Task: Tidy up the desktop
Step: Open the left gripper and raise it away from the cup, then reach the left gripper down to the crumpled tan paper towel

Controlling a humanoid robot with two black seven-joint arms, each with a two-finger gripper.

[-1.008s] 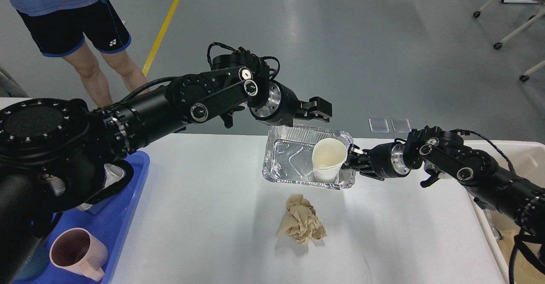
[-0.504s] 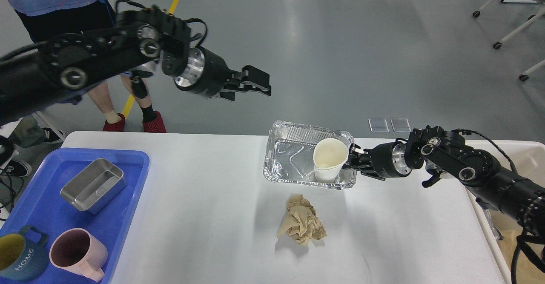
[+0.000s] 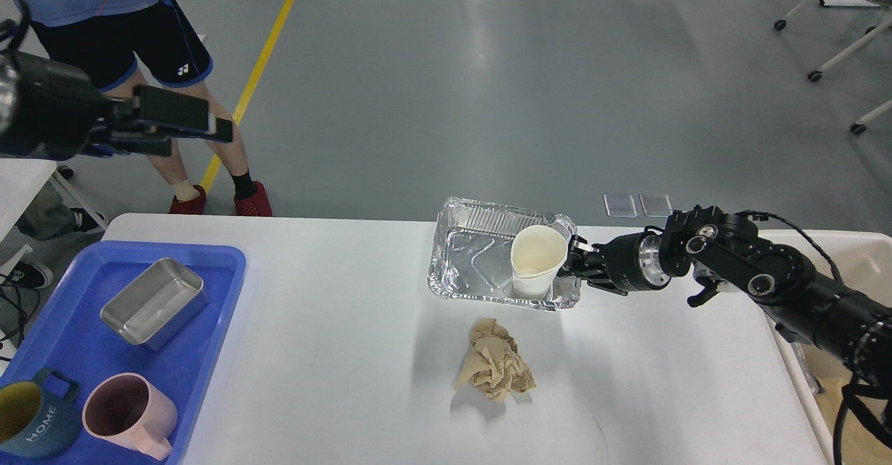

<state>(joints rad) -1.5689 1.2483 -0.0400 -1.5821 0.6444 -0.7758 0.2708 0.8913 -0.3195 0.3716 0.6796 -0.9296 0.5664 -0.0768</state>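
Note:
My right gripper holds a foil tray (image 3: 474,263) up above the white desktop's far middle, with a white paper cup (image 3: 536,256) standing in the tray's right end. A crumpled brown paper ball (image 3: 496,369) lies on the desktop in front of the tray. My right gripper (image 3: 573,264) reaches in from the right and is shut on the tray's right rim, just beside the cup, its tips partly hidden by it. My left gripper (image 3: 188,130) is high at the far left, off the table, open and empty.
A blue tray (image 3: 77,353) at the left edge holds a steel box (image 3: 155,302), a pink mug (image 3: 129,416) and a dark blue mug (image 3: 31,427). A beige bin (image 3: 864,263) stands at the right. A person (image 3: 139,47) stands beyond the far left corner.
My left arm has swung up and far to the left, away from the foil tray, uncovering the blue tray. The right gripper and the foil tray have not moved.

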